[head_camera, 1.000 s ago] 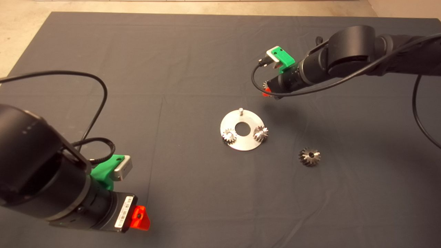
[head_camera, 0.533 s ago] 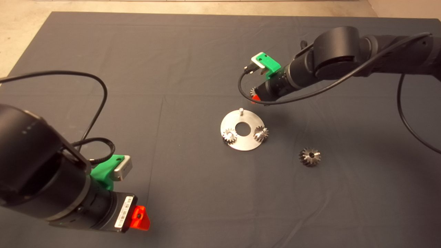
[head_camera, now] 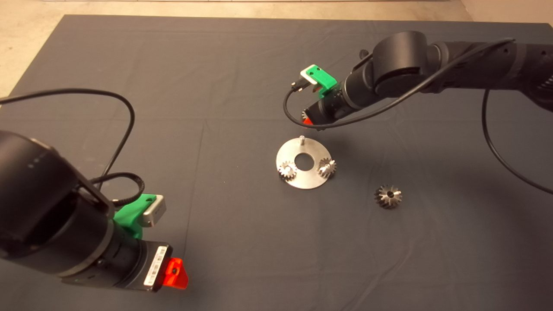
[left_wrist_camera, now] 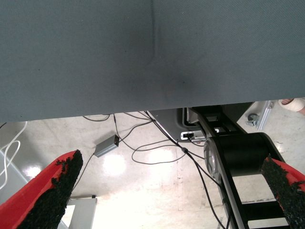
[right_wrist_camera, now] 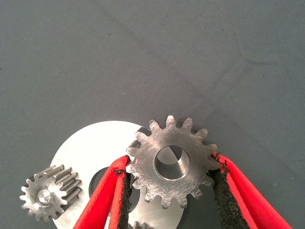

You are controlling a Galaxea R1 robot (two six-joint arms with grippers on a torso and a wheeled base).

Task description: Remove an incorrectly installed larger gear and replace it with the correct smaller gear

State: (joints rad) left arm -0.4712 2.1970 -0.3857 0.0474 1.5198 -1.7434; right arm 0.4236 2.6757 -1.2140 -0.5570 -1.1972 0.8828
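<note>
1. Head view: the right gripper (head_camera: pixel 307 120) hangs above the mat (head_camera: pixel 173 86), just beyond the far edge of the round steel plate (head_camera: pixel 302 177). Only a sliver of the smaller gear (head_camera: pixel 304 115) peeks out at the gripper's tip. The plate lies flat and carries two silver gears, one at its near-left rim (head_camera: pixel 287 170) and one at its near-right rim (head_camera: pixel 327 167). A bare pin (head_camera: pixel 302 139) stands upright at the plate's far edge with nothing on it. The larger gear (head_camera: pixel 388 196) lies alone on the mat, well to the right of the plate, its centre hole facing up. The left gripper (head_camera: pixel 175 273) waits at the lower left, well apart from all the parts.

2. Left wrist view: the left gripper's (left_wrist_camera: pixel 176 191) fingers (left_wrist_camera: pixel 52 191) stand wide apart with nothing between them. Beyond the mat's edge lie floor, cables and part of the robot's base, which the head view does not show.

3. Right wrist view: here the pinch is plain. The two fingers (right_wrist_camera: pixel 119 191) of the right gripper (right_wrist_camera: pixel 169 183) press on opposite sides of the smaller gear (right_wrist_camera: pixel 171 162), on its teeth. The gear's flat face and centre hole point toward the camera, so its axis runs along the gripper's length. Behind it lie the plate (right_wrist_camera: pixel 86 148) and one silver gear (right_wrist_camera: pixel 50 192) on its pin. The bare pin cannot be made out in this view.
</note>
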